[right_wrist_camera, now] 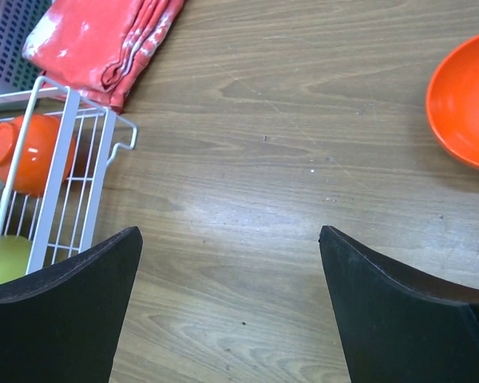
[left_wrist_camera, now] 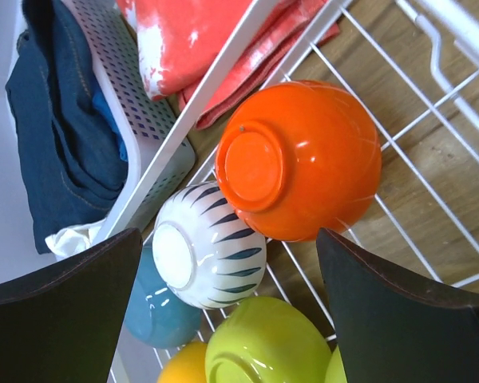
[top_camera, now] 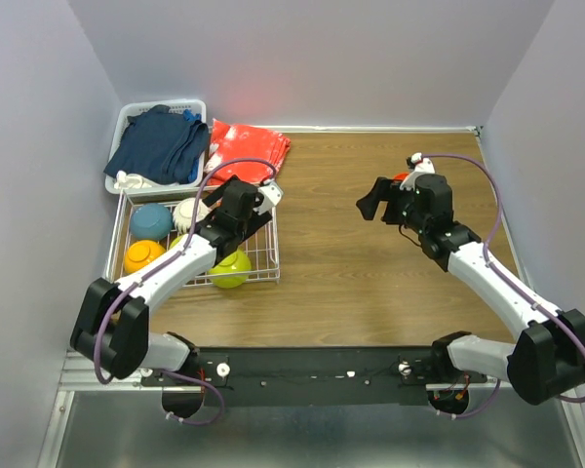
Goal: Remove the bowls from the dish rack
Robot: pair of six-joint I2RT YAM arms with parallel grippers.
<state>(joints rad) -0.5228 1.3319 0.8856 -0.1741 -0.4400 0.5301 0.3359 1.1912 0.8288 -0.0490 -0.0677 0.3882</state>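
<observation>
The left pincer (left_wrist_camera: pixel 227 239) is held wide open and empty above the dish rack (top_camera: pixel 264 255), in which an upturned orange bowl (left_wrist_camera: pixel 303 159), a white ribbed bowl (left_wrist_camera: pixel 207 247), a blue bowl (left_wrist_camera: pixel 156 315) and a lime green bowl (left_wrist_camera: pixel 267 343) are seen. The right pincer (right_wrist_camera: pixel 230 233) is spread wide, with nothing gripped, over the wooden surface (right_wrist_camera: pixel 287 159), where an upright orange bowl (right_wrist_camera: pixel 467 100) is set.

A white perforated plastic basket (top_camera: pixel 127 115) sits in the upper left of the top view, filled with folded dark blue denim clothes (top_camera: pixel 161 141). Just right of it, a crumpled red-orange cloth with white patches (top_camera: pixel 246 148) lies on the brown wood-grain bench (top_camera: pixel 361 263). Pale grey walls (top_camera: pixel 322 58) enclose the bench on three sides.
</observation>
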